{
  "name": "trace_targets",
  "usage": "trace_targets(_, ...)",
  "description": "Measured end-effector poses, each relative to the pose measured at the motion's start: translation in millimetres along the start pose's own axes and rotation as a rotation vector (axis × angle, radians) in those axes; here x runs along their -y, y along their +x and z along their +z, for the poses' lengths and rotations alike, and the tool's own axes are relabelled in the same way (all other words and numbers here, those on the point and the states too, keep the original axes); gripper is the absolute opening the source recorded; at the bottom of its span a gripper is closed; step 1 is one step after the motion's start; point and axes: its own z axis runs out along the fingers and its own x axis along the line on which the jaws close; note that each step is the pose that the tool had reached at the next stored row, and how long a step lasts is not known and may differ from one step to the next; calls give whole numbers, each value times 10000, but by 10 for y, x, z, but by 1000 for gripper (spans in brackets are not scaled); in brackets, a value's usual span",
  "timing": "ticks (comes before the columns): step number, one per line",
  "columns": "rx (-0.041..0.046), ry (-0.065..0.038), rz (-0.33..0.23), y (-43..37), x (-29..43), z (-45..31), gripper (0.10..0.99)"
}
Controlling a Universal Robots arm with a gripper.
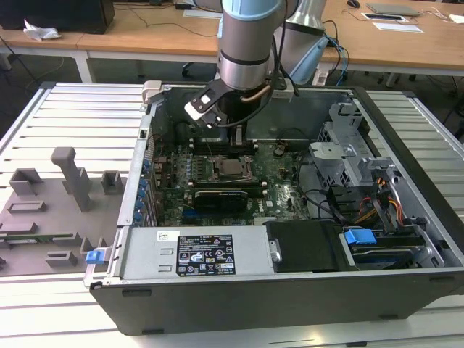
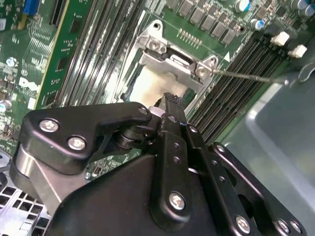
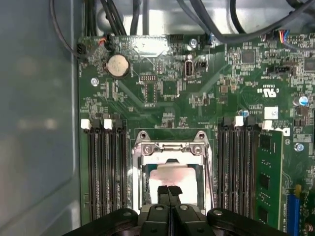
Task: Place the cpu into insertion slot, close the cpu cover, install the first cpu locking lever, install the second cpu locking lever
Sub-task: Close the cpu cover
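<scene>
Roughly halfway, by the look of things. Done so far: cpu [image 3: 171, 173] seated in the insertion slot [image 3: 145, 183], right under the tips of the jaws, pale top showing through the window of the cpu cover [image 3: 170, 147]. Cover apparently folded down flat over the chip as well, though hard to swear to fully seated. Left to do, going by the pictures: the locking levers, with one thin lever [image 2: 251, 76] sticking out away from the jaws across the memory slots [image 2: 256, 49], hooked under nothing.

Jaws pinched together tip to tip, nothing between them, hovering over or maybe touching the near edge of the cover. Can't tell which.

Worth comparing views. From the second wrist view: that loose lever, plus the linkage side-on. From the first wrist view: straight down past the jaws, cover squared up on the motherboard [image 3: 162, 88]. From the exterior view: the arm [image 1: 246, 43] reaching into the open computer case [image 1: 217, 304] on the desk [image 1: 72, 116].
</scene>
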Motion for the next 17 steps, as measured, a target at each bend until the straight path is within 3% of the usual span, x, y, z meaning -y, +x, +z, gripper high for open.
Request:
trace_targets(7, 0, 4, -212, -6, 17, 14, 106)
trace_targets(17, 24, 71, -2418, -6, 17, 14, 106)
